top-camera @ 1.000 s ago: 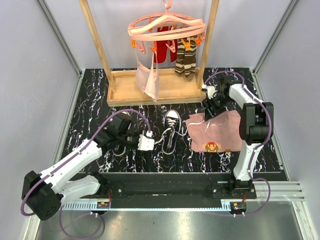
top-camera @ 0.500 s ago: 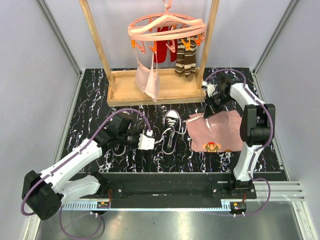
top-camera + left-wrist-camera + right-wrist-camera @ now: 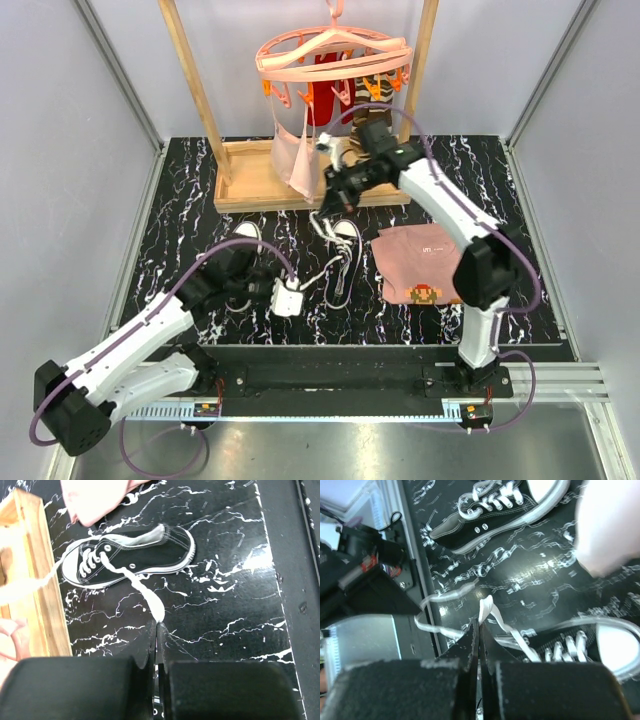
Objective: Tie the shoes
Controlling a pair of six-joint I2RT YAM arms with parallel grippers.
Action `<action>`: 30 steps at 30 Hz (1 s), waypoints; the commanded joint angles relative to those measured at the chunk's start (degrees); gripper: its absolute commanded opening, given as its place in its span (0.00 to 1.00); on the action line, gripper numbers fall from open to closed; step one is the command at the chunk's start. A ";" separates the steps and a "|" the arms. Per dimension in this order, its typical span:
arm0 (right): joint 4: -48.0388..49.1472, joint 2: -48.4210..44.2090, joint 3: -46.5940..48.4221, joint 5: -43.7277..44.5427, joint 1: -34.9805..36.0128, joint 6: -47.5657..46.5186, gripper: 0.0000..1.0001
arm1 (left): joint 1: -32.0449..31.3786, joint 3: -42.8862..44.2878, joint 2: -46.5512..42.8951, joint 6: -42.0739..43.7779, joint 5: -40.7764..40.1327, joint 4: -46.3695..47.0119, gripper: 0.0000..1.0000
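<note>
left tool (image 3: 157,630) pinched on the white lace (image 3: 143,589), black canvas sneaker (image 3: 135,555) at its twelve o'clock on the black marbled bench (image 3: 225,605); right tool (image 3: 480,626) clamps a second white lace (image 3: 487,608).

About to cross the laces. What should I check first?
1. Left gripper shut on a lace: ok.
2. Right gripper shut on the other lace: ok.
3. Both laces run to the same shoe: ok.
4. Knot started: not ok, none visible.
5. Second shoe out of the way: cannot tell, the left arm covers part of it.
</note>
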 commanded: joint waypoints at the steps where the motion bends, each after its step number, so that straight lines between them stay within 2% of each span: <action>1: 4.40 5.87 6.02 -1.55 5.22 7.53 0.00 | -1.73 -2.29 -2.92 5.74 -1.27 -0.16 0.00; 6: 4.93 13.43 10.16 -1.01 9.11 8.76 0.00 | -2.70 -4.40 -4.85 7.50 -1.54 -0.60 0.00; 11: 5.54 18.27 8.41 -1.98 12.09 9.47 0.00 | -2.87 -5.02 -5.12 7.24 -1.18 -0.78 0.00; 13: 5.98 18.72 7.18 -2.51 12.97 9.73 0.04 | -3.05 -5.37 -5.21 6.63 -1.10 -0.69 0.00; 14: 6.25 18.72 6.30 -2.86 13.24 9.82 0.09 | -3.05 -5.46 -5.21 6.36 -1.10 -0.78 0.00; 15: 6.16 18.80 5.94 -3.38 13.67 9.99 0.22 | -3.05 -5.54 -5.12 5.84 -1.18 -0.87 0.00; 18: 5.99 16.44 4.19 -2.34 13.07 10.09 0.51 | -3.05 -5.46 -5.12 3.30 -1.01 -0.87 0.00; 19: 5.90 15.21 3.40 -1.90 12.54 9.30 0.57 | -3.05 -5.20 -5.03 2.15 -0.92 -0.87 0.00; 22: 5.90 8.81 0.24 -1.19 9.03 8.33 0.65 | -3.05 -4.40 -4.42 -3.03 -0.92 0.18 0.00; 26: 5.20 2.48 -5.90 -2.77 3.23 6.49 0.66 | -2.52 -4.05 -3.01 -9.80 -1.36 5.10 0.00; 30: 3.88 -3.16 -11.54 -1.72 -1.43 2.80 0.65 | 0.46 -1.07 3.30 -17.71 -2.06 11.85 0.00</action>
